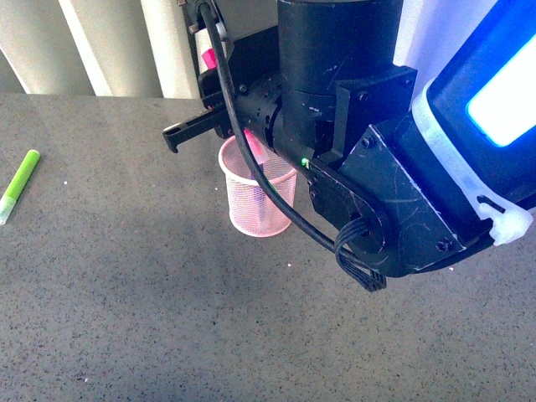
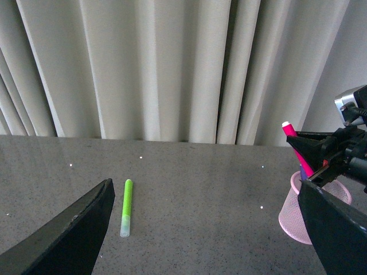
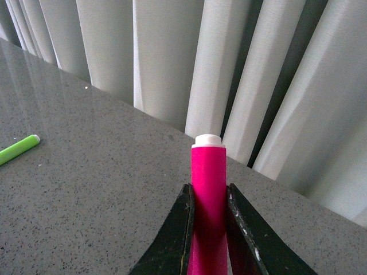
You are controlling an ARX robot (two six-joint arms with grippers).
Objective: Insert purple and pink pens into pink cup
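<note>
pink pen point(image 3: 207, 163) pinched tight in my right gripper point(image 3: 209, 192) over pink cup point(image 1: 251, 209); tilted, may catch rim, topple cup.

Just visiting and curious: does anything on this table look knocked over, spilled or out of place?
Nothing stands out. The pink mesh cup stands upright, the right end effector grips the pink pen tilted over it, and a lime-green marker lies flat off alone.

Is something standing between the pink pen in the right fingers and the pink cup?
Nothing visible does. The fingers of the right gripper hold the pink pen tilted over the pink cup's open mouth, its lower end at the rim. The green marker lies far off on the table.
</note>
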